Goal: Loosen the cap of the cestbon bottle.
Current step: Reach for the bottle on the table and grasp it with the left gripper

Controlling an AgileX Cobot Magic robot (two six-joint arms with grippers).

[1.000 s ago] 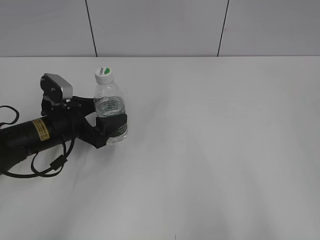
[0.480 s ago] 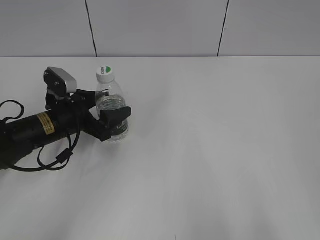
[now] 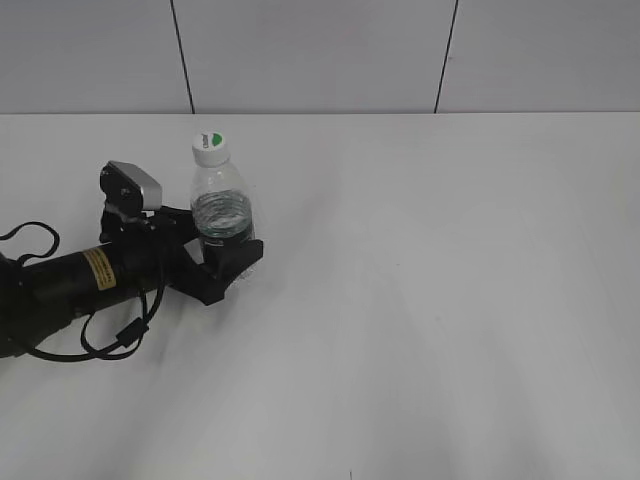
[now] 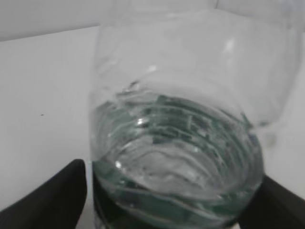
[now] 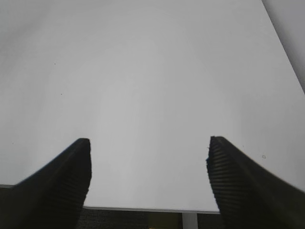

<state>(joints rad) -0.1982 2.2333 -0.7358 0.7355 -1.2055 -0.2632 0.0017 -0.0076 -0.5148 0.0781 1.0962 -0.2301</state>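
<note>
The cestbon bottle [image 3: 220,195] stands upright at the left of the white table [image 3: 430,280], its white cap [image 3: 209,147] with the green mark on top. My left gripper [image 3: 228,258] reaches in from the left, shut on the bottle's lower part, covering the label. In the left wrist view the clear ribbed bottle [image 4: 176,143] fills the frame between the black fingers [image 4: 57,191]; the cap is out of that view. My right gripper [image 5: 148,176] is open and empty over bare table, and does not show in the exterior view.
The left arm's black body and cables [image 3: 70,290] lie along the table's left side. Grey wall panels [image 3: 320,50] stand behind the table. The right wrist view shows the table's near edge [image 5: 143,208].
My left gripper has sunk lower on the bottle and shifted slightly right. The bottle has stayed upright in about the same spot.
</note>
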